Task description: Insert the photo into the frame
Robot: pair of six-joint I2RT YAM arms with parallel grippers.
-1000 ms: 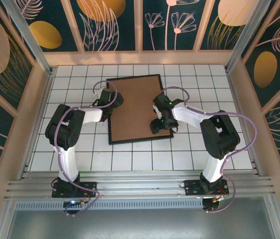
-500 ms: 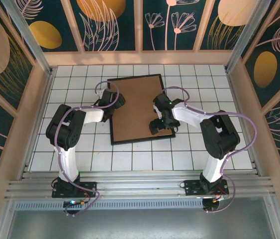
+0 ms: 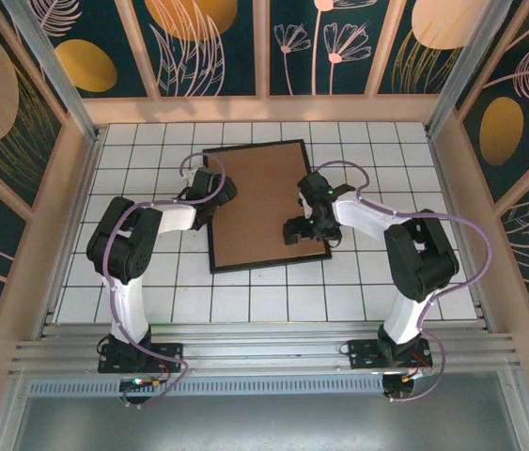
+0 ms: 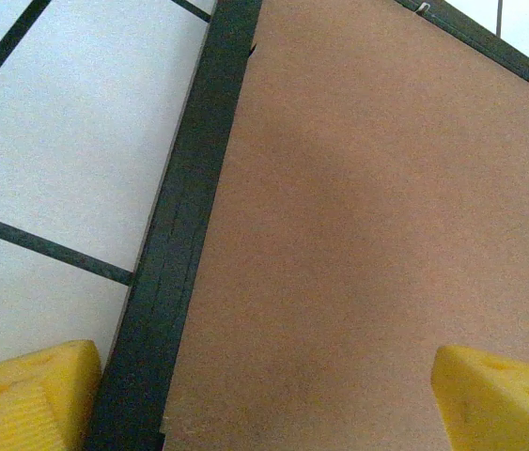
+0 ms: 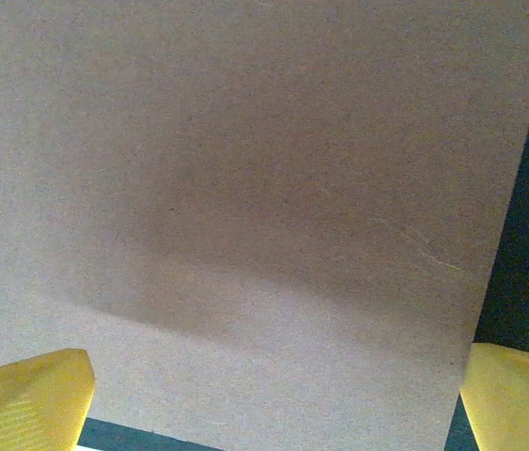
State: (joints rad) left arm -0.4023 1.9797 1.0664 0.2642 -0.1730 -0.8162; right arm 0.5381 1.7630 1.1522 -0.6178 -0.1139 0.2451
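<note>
The frame (image 3: 264, 267) lies flat on the white tiled table (image 3: 151, 282), slightly askew and about midway between the two arms. Its whole opening is covered by the plain brown backing board (image 3: 259, 202), which sits inside the narrow black rim. We cannot see under that board, so we cannot tell whether the photo lies beneath it. Since the board looks seated within the rim and nothing loose lies on the tiles around it, we judge that the loading is probably done. What may be left is pressing the board home or fastening it, and then clearing the arms away. The left gripper (image 3: 219, 192) hovers over the frame's left rim with its jaws spread wide and nothing between them. One yellow fingertip (image 4: 29, 395) is on the tile side and the other is over the board. The right gripper (image 3: 298, 231) hangs above the board near the frame's near right corner, its jaws likewise wide and empty, with the black rim just beside its right fingertip (image 5: 518, 390).
</note>
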